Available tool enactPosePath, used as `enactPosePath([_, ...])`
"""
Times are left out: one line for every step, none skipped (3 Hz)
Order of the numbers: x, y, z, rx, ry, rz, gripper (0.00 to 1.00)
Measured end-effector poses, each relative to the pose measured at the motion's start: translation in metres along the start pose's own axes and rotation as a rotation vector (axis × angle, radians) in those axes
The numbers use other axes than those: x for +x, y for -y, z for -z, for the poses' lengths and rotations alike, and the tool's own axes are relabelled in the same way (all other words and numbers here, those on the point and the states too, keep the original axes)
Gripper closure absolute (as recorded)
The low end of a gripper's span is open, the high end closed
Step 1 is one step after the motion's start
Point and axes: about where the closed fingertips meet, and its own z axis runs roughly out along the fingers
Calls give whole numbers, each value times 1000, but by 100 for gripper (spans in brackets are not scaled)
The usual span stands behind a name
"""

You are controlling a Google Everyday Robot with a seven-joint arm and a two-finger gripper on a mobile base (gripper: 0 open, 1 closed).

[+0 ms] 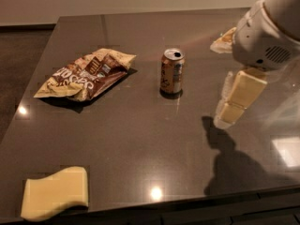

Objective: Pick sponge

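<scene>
The sponge is a pale yellow flat slab with a wavy top edge, lying at the front left corner of the dark table. My gripper hangs from the white arm at the right side, above the table, its cream-yellow fingers pointing down and to the left. It is far from the sponge, to the right of the can, and holds nothing that I can see.
A crumpled brown chip bag lies at the middle left. An upright opened soda can stands mid-table. The table's front edge runs just below the sponge.
</scene>
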Motion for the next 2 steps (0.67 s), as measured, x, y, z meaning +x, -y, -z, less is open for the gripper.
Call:
enactPosePath([-43, -19, -21, -34, 59, 76, 0])
enactPosePath([-89, -48, -51, -80, 93, 171, 0])
